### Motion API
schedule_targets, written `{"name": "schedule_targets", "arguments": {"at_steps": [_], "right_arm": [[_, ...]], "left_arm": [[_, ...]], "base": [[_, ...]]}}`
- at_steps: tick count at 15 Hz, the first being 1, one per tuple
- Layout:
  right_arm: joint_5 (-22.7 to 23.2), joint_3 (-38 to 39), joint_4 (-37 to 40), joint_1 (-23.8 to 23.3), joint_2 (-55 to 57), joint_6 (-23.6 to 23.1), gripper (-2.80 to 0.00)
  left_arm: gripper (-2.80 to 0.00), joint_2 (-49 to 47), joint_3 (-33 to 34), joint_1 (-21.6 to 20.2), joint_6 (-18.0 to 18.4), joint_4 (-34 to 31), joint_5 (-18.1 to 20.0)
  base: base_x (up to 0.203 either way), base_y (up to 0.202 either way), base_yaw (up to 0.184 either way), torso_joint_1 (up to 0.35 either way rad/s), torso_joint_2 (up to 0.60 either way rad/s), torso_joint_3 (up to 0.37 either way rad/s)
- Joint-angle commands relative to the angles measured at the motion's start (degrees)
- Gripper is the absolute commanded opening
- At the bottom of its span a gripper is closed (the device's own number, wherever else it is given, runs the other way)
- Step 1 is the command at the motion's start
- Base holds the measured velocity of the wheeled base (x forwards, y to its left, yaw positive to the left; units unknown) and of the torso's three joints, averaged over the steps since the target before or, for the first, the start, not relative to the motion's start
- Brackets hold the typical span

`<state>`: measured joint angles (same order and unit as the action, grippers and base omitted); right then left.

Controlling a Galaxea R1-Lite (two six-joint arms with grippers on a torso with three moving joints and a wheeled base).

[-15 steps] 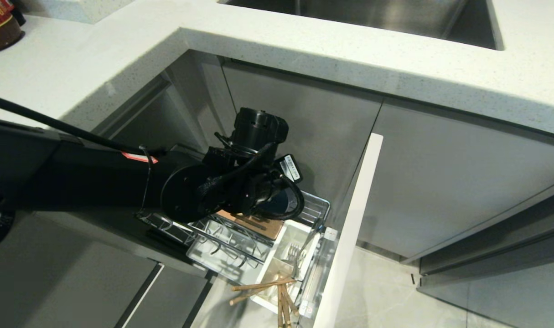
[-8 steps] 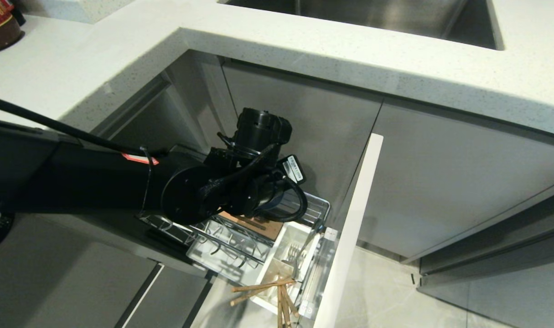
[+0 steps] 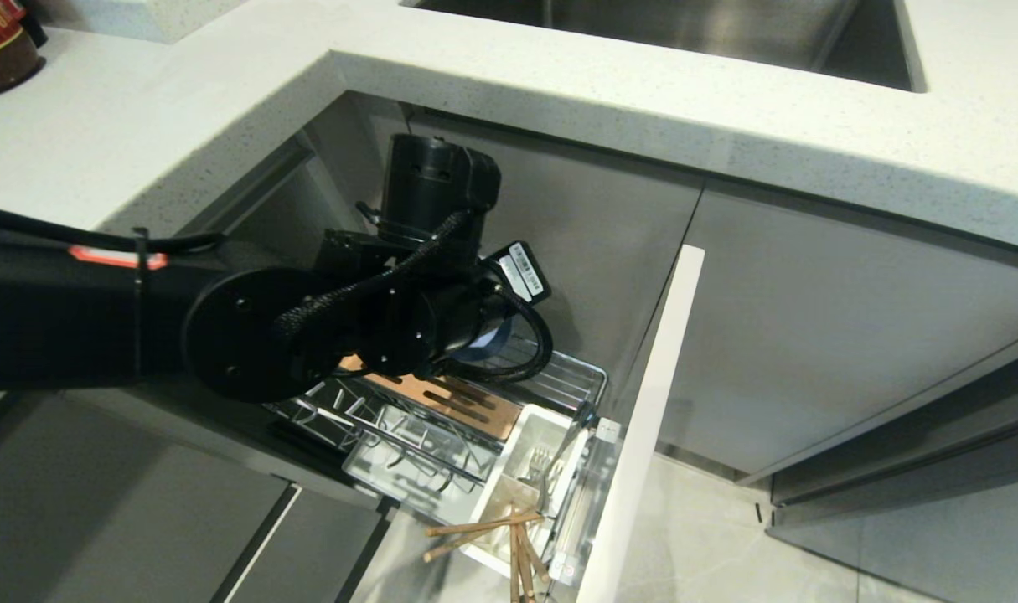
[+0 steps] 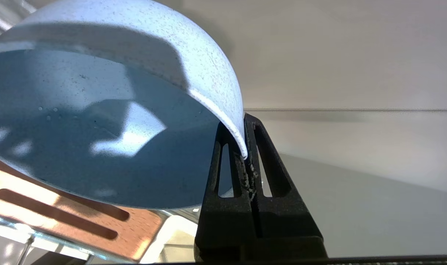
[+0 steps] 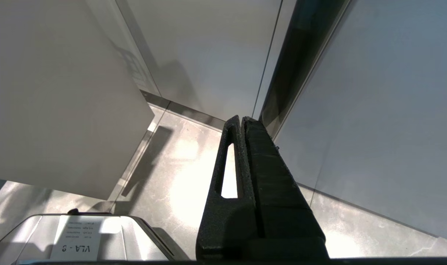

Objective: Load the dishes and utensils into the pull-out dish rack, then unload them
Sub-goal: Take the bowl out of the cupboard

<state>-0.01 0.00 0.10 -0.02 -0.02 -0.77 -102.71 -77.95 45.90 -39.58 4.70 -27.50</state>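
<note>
Head camera looks steeply down over the speckled white stone counter [image 3: 224, 109] onto the chrome wire pull-out rack [image 3: 576, 381] at 6 o'clock. Left wrist camera sits close above that rack's slotted tan wooden strip [image 4: 80, 221], shared with the head view [image 3: 450, 398]; right wrist camera faces the pale tiled floor [image 5: 179, 173].

Your pull-out dish rack [image 3: 576, 381] stands drawn out below the surface [image 3: 643, 100], its door front [image 3: 643, 419] on the right; the wooden strip [image 3: 450, 400] lies across the rack behind the cutlery cup [image 3: 525, 452]; the fork [image 3: 540, 465] stands in that cup, and the chopsticks [image 3: 492, 536] lean out over its near end; your left end effector [image 4: 245, 147] holds the bowl [image 4: 98, 121] by its rim above the strip; the sink [image 3: 684, 33] sits behind, in the surface.
</note>
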Motion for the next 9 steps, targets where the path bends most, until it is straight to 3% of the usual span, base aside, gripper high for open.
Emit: {"name": "schedule_targets", "arguments": {"at_steps": [1, 9], "right_arm": [[0.0, 0.0, 0.0, 0.0, 0.0, 0.0, -2.80], [0.0, 0.0, 0.0, -0.1, 0.0, 0.0, -2.80]], "left_arm": [[-2.80, 5.3, 0.0, 0.5, 0.0, 0.0, -0.3], [-2.80, 25.6, -1.2, 2.1, 8.7, -0.1, -4.8]], "base": [[0.000, 0.000, 0.000, 0.000, 0.00, 0.000], [0.000, 0.000, 0.000, 0.000, 0.00, 0.000]]}}
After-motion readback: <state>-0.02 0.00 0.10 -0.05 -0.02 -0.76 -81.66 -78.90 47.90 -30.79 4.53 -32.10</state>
